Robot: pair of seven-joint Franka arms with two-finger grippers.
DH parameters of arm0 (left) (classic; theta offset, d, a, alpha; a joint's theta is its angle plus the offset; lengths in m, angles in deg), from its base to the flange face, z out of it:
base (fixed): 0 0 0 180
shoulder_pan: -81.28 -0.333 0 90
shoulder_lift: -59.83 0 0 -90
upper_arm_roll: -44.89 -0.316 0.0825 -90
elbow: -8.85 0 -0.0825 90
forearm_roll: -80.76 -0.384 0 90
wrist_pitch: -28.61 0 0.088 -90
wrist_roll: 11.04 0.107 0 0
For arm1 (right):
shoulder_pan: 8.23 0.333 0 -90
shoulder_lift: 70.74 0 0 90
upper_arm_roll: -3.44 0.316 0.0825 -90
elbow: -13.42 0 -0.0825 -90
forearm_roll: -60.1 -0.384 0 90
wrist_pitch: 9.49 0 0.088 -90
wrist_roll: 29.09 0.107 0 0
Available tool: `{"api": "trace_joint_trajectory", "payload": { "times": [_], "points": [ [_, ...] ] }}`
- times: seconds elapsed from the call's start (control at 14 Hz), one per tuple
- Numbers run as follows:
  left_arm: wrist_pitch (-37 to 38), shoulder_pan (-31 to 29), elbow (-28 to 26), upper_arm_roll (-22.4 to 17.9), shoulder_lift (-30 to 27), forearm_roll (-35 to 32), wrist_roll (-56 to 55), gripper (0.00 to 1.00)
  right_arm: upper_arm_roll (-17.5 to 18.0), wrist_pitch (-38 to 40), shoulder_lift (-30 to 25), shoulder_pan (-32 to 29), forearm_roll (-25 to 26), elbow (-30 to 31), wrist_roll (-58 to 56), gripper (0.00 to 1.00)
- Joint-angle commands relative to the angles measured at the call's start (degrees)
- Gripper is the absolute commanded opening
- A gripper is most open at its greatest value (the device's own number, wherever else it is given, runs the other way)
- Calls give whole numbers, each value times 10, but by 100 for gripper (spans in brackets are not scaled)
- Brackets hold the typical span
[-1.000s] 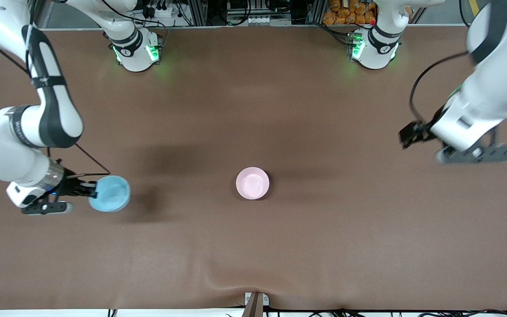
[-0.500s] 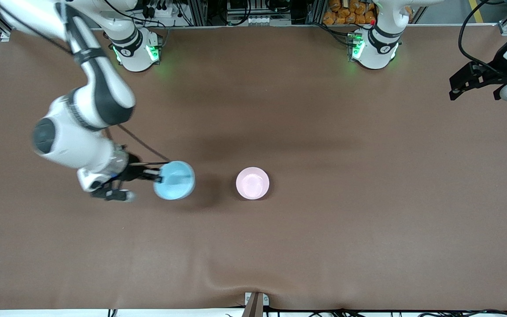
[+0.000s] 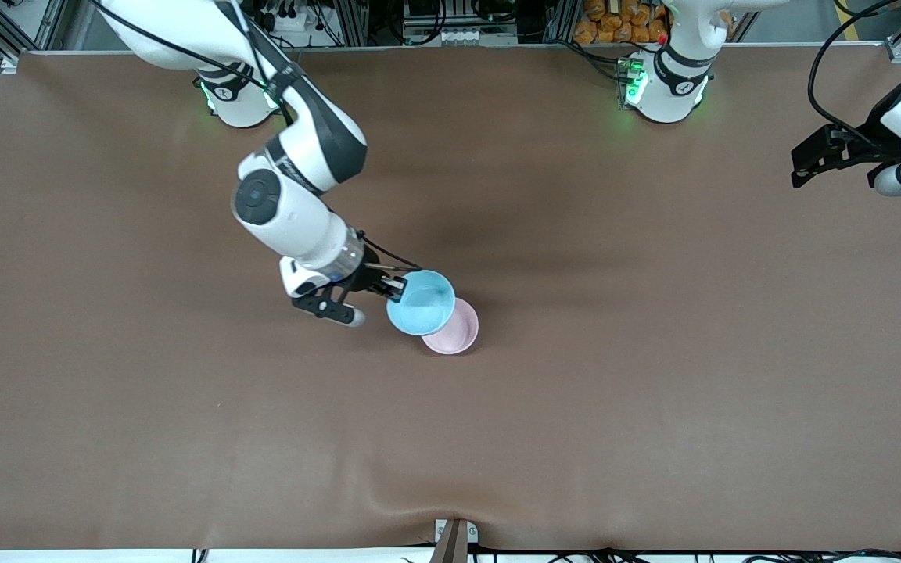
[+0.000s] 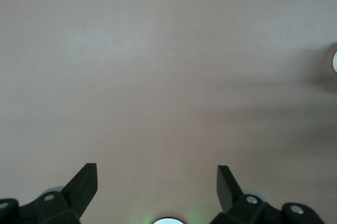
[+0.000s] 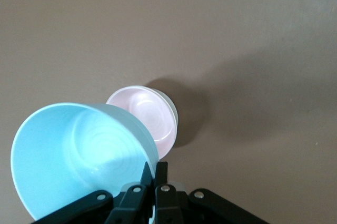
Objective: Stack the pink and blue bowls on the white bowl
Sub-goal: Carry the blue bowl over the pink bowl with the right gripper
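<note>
Carried across, blue bowl [image 3: 420, 302] (rim clamped by right gripper [image 3: 393, 288]) now overlaps pink bowl [image 3: 454, 331]

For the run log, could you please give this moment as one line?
right gripper: shut on sky-blue plastic bowl, over pale pink round bowl | left gripper: open, waiting

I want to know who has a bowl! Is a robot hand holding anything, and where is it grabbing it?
The right gripper holds the blue bowl by its rim, up over the pink bowl. The left gripper is open and holds nothing.
</note>
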Motion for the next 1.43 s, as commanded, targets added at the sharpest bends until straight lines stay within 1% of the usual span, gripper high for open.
{"api": "trace_joint_trajectory", "payload": {
  "times": [0.0, 0.14, 0.29, 0.43, 0.57, 0.86, 0.93, 1.0, 1.36],
  "points": [
    [-6, 3, 1, -1, 3, 10, 4, 100, -6, 1, 24, 25, 50, -21, 80, 0],
    [-6, 5, 2, 2, 5, 11, 1, 100, -6, 0, 43, 40, 92, -22, 139, 0],
    [-9, 4, 2, 2, 8, 11, 2, 100, -6, 0, 61, 55, 108, -42, 181, 0],
    [-9, -1, 2, 2, 9, 36, 6, 100, -8, 0, 87, 65, 110, -68, 195, 0],
    [-10, 3, 2, 1, 10, 40, 4, 100, -24, 0, 99, 75, 116, -84, 195, 0],
    [-14, -3, 3, 1, 14, 38, 4, 100, -56, -5, 109, 111, 116, -85, 203, 0],
    [-14, -3, 3, 1, 14, 39, 3, 100, -61, -16, 112, 115, 117, -85, 212, 0],
    [-14, -4, 3, 1, 14, 39, 4, 100, -61, -30, 113, 116, 116, -83, 212, 0],
    [-14, -3, 3, 0, 21, 39, -3, 100, -66, -32, 119, 115, 117, -78, 212, 0]
  ]
}}
